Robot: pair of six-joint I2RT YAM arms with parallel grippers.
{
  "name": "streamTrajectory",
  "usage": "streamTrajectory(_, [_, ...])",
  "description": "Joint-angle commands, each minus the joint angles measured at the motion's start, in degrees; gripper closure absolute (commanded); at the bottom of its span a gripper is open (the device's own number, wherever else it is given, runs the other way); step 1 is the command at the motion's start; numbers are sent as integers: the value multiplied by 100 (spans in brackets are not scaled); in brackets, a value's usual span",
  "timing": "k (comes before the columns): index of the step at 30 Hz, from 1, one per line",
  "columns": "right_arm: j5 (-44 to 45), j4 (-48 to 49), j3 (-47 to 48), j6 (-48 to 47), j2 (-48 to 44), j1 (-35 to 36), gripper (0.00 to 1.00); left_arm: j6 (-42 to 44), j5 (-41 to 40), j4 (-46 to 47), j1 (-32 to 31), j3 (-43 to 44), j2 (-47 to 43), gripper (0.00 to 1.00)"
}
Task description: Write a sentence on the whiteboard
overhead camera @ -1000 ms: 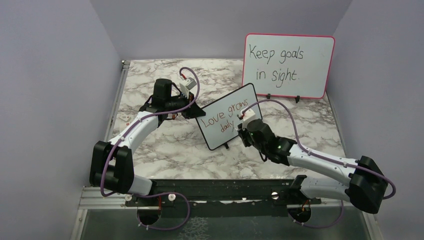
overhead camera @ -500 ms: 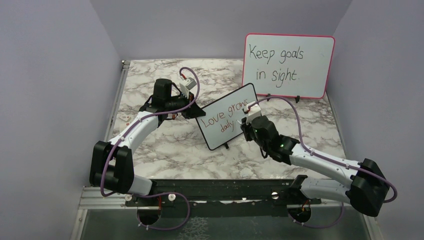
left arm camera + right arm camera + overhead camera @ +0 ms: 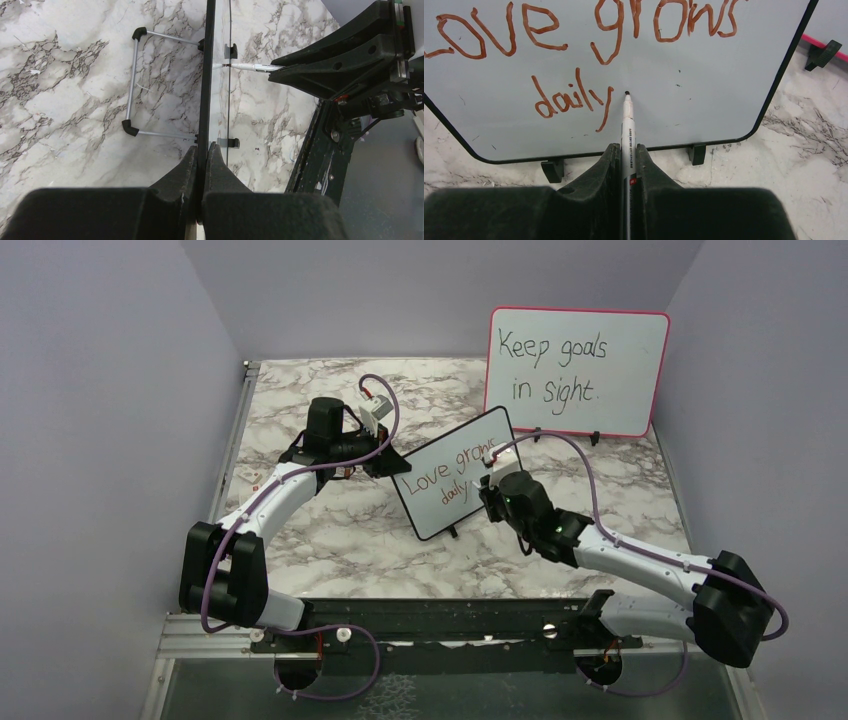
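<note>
The black-framed whiteboard stands tilted on the marble table, and it fills the right wrist view. It bears the sentence "Love grows daily" in reddish-brown, in two lines. My left gripper is shut on the board's left edge. My right gripper is shut on a white marker. The marker's tip is at the board just right of the "y" of "daily". The marker also shows past the board's edge in the left wrist view.
A larger pink-framed board reading "Keep goals in sight" stands at the back right on black feet. The whiteboard's wire stand lies behind it. A black rail runs along the table's near edge.
My right gripper has moved slightly up and left, closer to the board, with the marker. The left arm and the board have stayed put.
</note>
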Motion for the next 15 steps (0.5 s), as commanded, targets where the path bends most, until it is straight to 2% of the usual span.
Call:
streamTrajectory(1, [-84,184,-13,77,100,-55,100,660,-1263,-638,92,-174,273,100])
streamTrajectory(15, [176,-49,-132,-148,-962,-55,99,504,-1245,-579,92,-31,-18,100])
